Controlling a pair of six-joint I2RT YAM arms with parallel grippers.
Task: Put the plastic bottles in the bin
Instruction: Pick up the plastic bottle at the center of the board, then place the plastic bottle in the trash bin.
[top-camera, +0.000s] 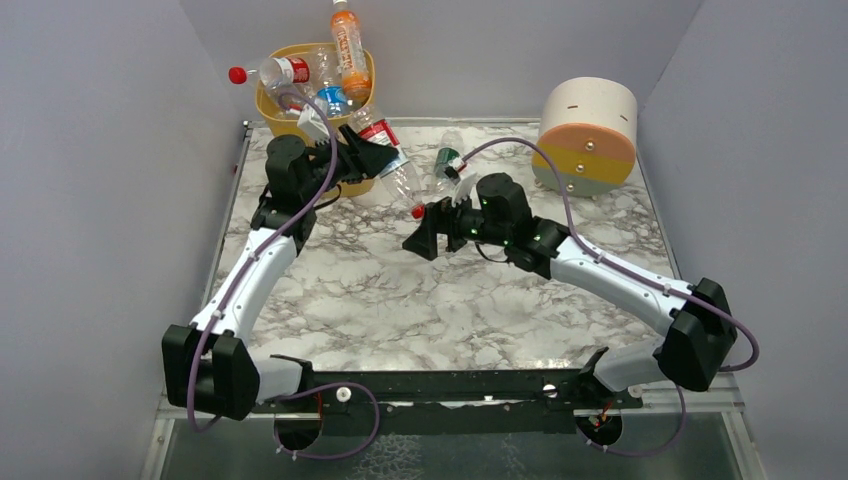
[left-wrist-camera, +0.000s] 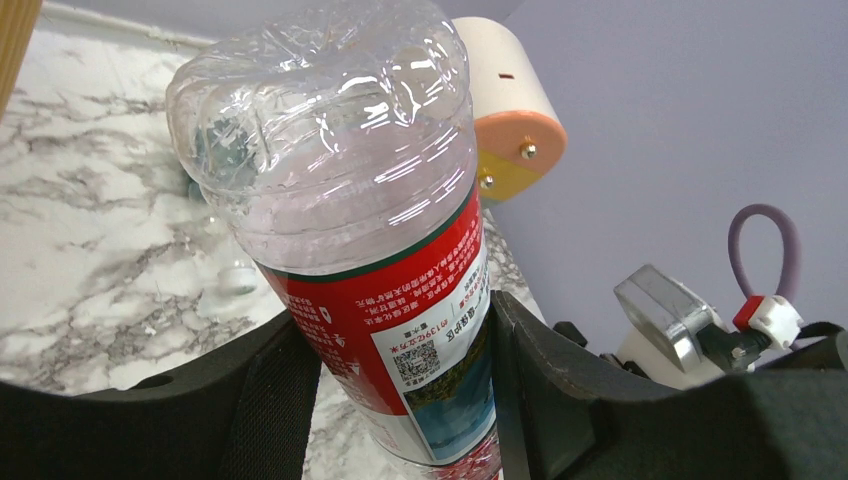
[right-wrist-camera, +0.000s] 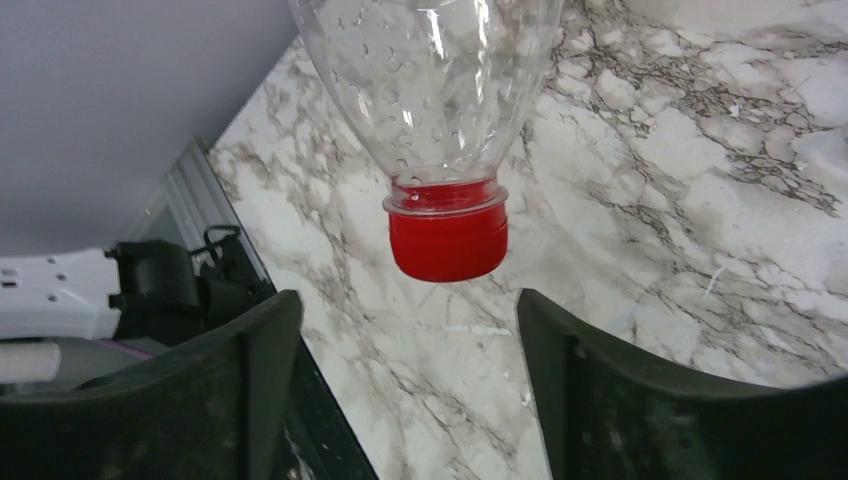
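Note:
The yellow-orange bin (top-camera: 268, 108) stands at the far left and is heaped with several bottles, among them an orange one (top-camera: 348, 48) and a red-capped one (top-camera: 272, 72). My left gripper (top-camera: 375, 157) is shut on a clear bottle with a red label (top-camera: 395, 165) just right of the bin. The bottle is tilted, with its red cap (top-camera: 417, 211) pointing down to the right. In the left wrist view both jaws of the gripper (left-wrist-camera: 400, 390) press the label (left-wrist-camera: 390, 310). My right gripper (top-camera: 428, 235) is open and empty, just below that cap (right-wrist-camera: 447, 232). A green-labelled bottle (top-camera: 447, 162) lies on the table.
A round white, orange and grey drum (top-camera: 588, 135) stands at the far right and also shows in the left wrist view (left-wrist-camera: 510, 130). The marble table (top-camera: 400, 300) is walled in by grey panels, with a metal rail along its near edge.

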